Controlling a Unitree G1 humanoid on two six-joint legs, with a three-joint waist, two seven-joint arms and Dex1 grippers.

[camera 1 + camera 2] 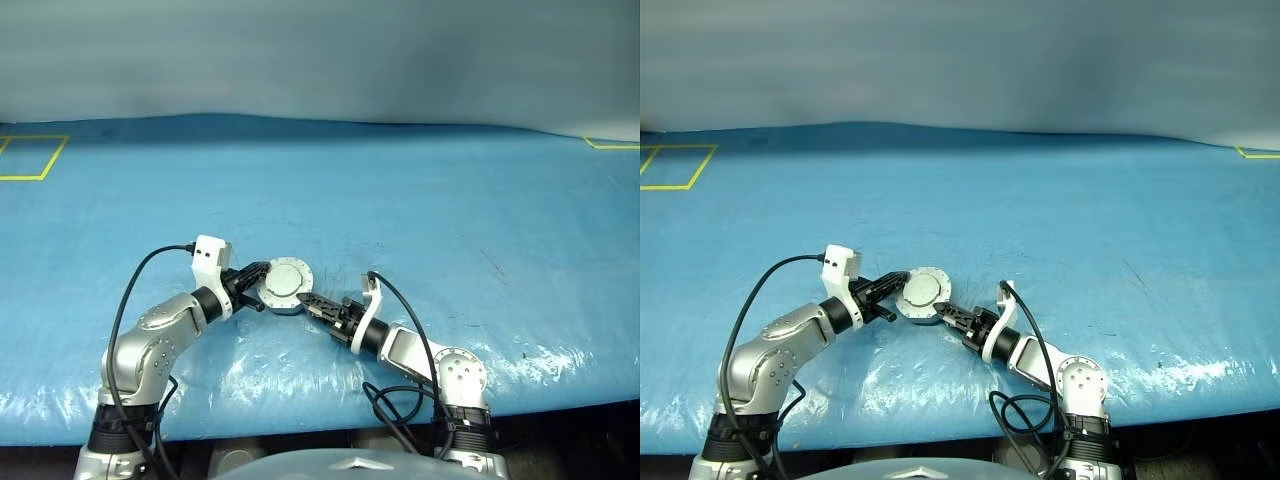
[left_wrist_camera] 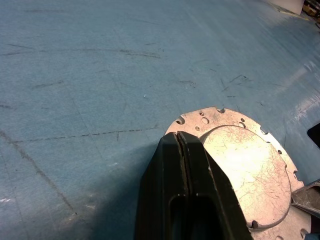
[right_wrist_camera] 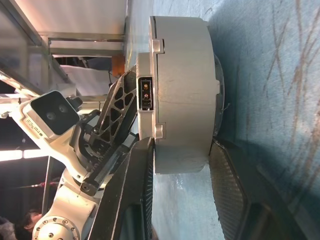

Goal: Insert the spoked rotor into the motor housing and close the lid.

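On the far left I see yellow tape lines (image 1: 30, 158) marking a square on the blue desk (image 1: 420, 200) cover. Nearer to me, my left arm reaches in with its pincer (image 1: 258, 283) shut, the two black fingers (image 2: 185, 190) pressed flat against each other with no gap. Their tips lie over the rim of the lid (image 2: 240, 165), whose smooth, scratched, slightly domed face is turned up and whose flange carries small holes and notches. I cannot tell whether the fingertips actually press on it or sit just above.

The lid sits on top of the motor housing (image 1: 284, 284), a short round silver cup resting on the desk near its front edge, between my two arms. In the right wrist view the housing's (image 3: 182, 95) plain side wall shows, with a small dark connector port in the lid's edge band.

To the right, my right pincer (image 1: 308, 301) comes in low from the other side. Its jaws are apart and straddle the housing, one finger (image 3: 137, 190) beside the lid edge and the other by the base. I cannot tell whether either pad touches the metal.
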